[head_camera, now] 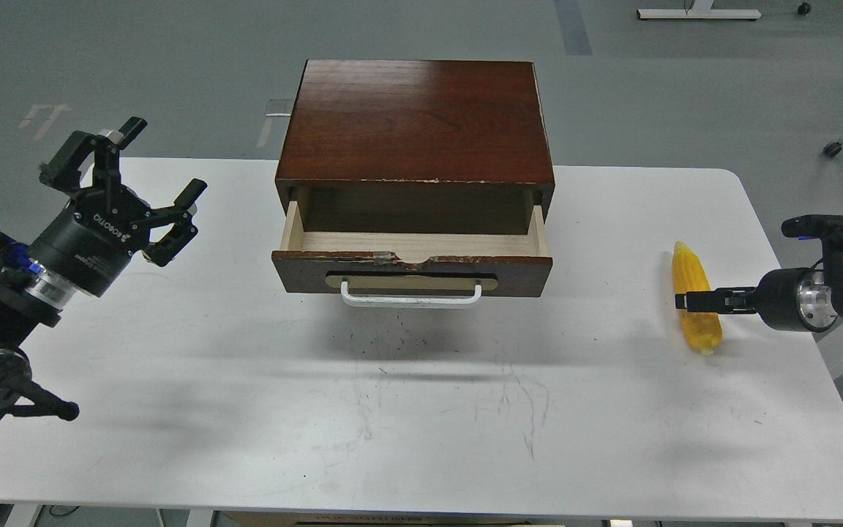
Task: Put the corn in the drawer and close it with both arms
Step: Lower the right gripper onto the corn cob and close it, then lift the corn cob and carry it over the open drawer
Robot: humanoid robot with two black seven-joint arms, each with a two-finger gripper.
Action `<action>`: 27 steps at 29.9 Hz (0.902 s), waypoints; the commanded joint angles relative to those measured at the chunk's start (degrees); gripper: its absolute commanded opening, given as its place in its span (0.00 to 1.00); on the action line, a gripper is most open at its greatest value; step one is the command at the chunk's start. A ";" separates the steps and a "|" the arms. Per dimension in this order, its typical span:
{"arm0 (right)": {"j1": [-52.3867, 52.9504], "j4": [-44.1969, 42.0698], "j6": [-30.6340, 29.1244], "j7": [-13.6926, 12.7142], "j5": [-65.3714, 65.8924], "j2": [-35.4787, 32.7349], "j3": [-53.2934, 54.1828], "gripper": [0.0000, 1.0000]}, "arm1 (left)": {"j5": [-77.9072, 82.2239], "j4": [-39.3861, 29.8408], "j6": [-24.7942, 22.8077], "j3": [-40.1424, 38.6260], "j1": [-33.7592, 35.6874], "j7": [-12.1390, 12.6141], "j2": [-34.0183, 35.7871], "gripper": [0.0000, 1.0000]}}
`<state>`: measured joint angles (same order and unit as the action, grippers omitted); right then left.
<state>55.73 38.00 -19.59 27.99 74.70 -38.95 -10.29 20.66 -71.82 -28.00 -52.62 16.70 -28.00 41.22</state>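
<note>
The yellow corn point(689, 272) lies on the white table point(421, 410) at the right, tapered end pointing away from me. My right gripper point(687, 301) reaches in from the right at table height, and its thin dark fingers lie across the corn's lower half. It is seen edge-on, so its fingers cannot be told apart. The dark reddish-brown drawer point(412, 272) is pulled out, showing an empty pale wood inside and a white bar handle point(410, 298). My left gripper point(165, 157) is open and empty, raised over the table's left side, well left of the drawer.
The drawer belongs to a dark wooden cabinet point(414, 121) standing at the table's back middle. The table's right edge runs just past the corn. Grey floor lies beyond the table.
</note>
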 commanded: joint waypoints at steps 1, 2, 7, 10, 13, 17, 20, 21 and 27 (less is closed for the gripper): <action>0.00 0.06 -0.01 0.01 0.01 0.19 -2.01 0.70 | 0.00 0.01 0.00 -0.03 0.00 0.00 -0.08 0.99; -0.09 -0.03 -0.01 0.01 0.01 0.19 -2.19 0.69 | 0.00 0.01 0.00 -0.03 0.00 0.00 -0.17 0.99; -0.18 0.40 -0.01 0.01 -0.08 0.10 -2.46 0.38 | 0.00 0.01 0.00 -0.03 0.00 0.00 -0.26 0.99; 0.43 0.93 0.17 0.01 -0.25 -0.16 -2.37 0.05 | 0.00 0.01 0.00 -0.03 0.00 0.00 -0.35 0.99; 2.10 2.51 1.13 0.01 -0.25 -0.34 -2.37 0.03 | 0.00 0.01 0.00 -0.03 0.00 0.00 -0.44 0.99; 10.95 8.48 2.80 0.01 -0.17 -3.06 -2.46 0.03 | 0.00 0.01 0.00 -0.03 0.00 0.00 -0.35 0.99; 17.89 10.94 2.63 0.01 -0.17 -3.33 -2.72 0.04 | 0.00 0.01 0.00 -0.03 0.00 0.00 -0.35 0.99; 21.49 12.26 2.63 0.01 -0.17 -3.16 -3.42 0.04 | 0.00 0.01 0.00 -0.03 0.00 0.00 -0.35 0.99; 37.33 15.88 2.45 0.01 -0.52 2.37 -9.48 0.05 | 0.00 -0.08 0.00 -0.03 0.00 0.00 0.00 0.99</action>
<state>86.41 52.59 -17.10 28.00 74.32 -40.27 -16.40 20.66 -71.86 -28.00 -52.63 16.70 -28.00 40.97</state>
